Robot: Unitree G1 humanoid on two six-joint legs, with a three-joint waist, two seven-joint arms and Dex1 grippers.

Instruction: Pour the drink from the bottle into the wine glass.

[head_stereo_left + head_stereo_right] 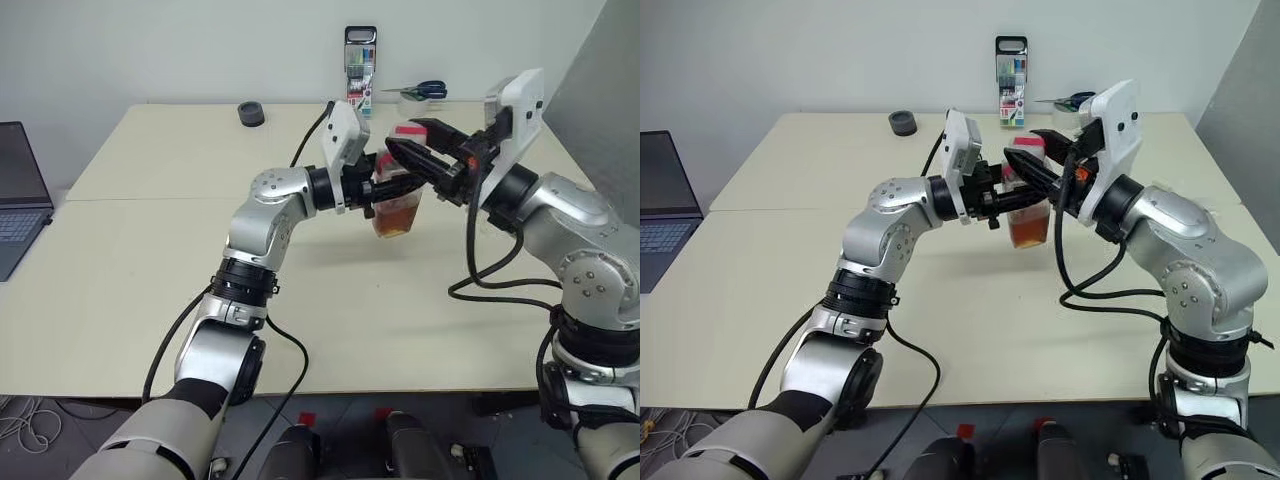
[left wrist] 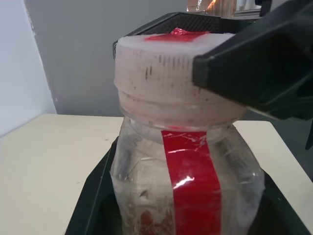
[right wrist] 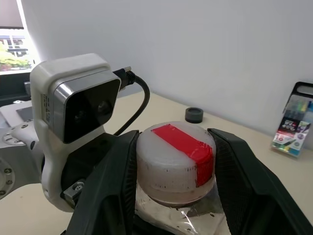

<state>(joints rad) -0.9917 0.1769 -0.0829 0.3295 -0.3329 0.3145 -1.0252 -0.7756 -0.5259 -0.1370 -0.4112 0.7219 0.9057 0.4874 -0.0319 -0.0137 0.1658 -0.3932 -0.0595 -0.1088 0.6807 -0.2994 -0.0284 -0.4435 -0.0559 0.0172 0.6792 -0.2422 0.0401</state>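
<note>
My left gripper [image 1: 374,196] is shut on the body of the clear squarish bottle [image 1: 398,212] and holds it upright above the table's middle. Amber drink [image 1: 1028,229] fills the bottle's lower part. A red strip runs down the bottle [image 2: 190,186]. From the right, my right gripper [image 3: 173,137] reaches level over the bottle, one finger pressed against each side of the white cap with red tape [image 3: 176,156]. A clear rim behind the right fingers, at the table's back, looks like the wine glass [image 1: 408,100], mostly hidden.
On the beige table [image 1: 150,260], a black round object [image 1: 251,113] lies at the back left. A pack of pens [image 1: 360,70] stands against the wall, with blue-handled scissors [image 1: 428,90] beside it. A laptop [image 1: 15,195] sits off the left edge.
</note>
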